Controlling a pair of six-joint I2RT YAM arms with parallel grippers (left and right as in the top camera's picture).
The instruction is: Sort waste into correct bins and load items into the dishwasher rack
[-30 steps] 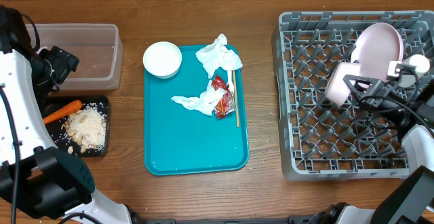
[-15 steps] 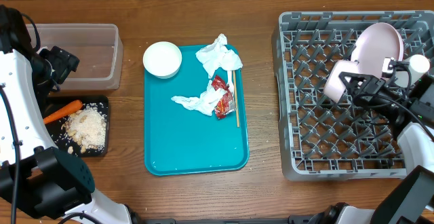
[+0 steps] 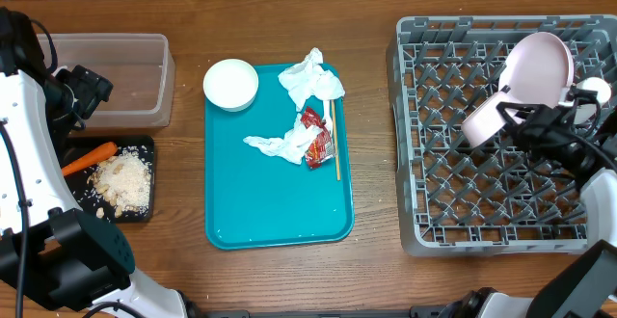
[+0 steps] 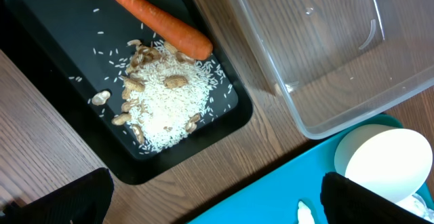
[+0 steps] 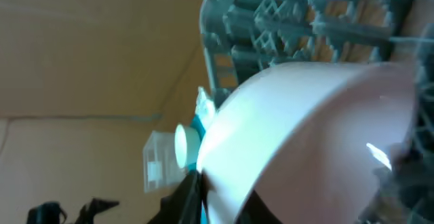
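My right gripper (image 3: pixel 514 121) is shut on the rim of a pink bowl (image 3: pixel 484 125) and holds it tilted over the grey dishwasher rack (image 3: pixel 453 231). In the right wrist view the bowl (image 5: pixel 305 129) fills the frame, with the jaws (image 5: pixel 224 203) on its edge and the rack (image 5: pixel 285 13) behind. A second pink bowl (image 3: pixel 537 66) stands on edge in the rack, with a white cup (image 3: pixel 596 89) beside it. My left gripper (image 3: pixel 89 91) is open and empty above the bins; its fingers (image 4: pixel 217 203) frame the table and the tray corner.
A teal tray (image 3: pixel 275 212) holds crumpled tissues (image 3: pixel 310 79), a red wrapper (image 3: pixel 316 137) and a chopstick (image 3: pixel 335 143). A white bowl (image 3: pixel 230 84) sits at its top left corner. A clear bin (image 3: pixel 120 77) and a black tray (image 3: pixel 135 145) with rice and a carrot (image 4: pixel 159 20) lie at the left.
My right gripper has shifted slightly to the right with the pink bowl, still over the rack. The left arm has not moved.
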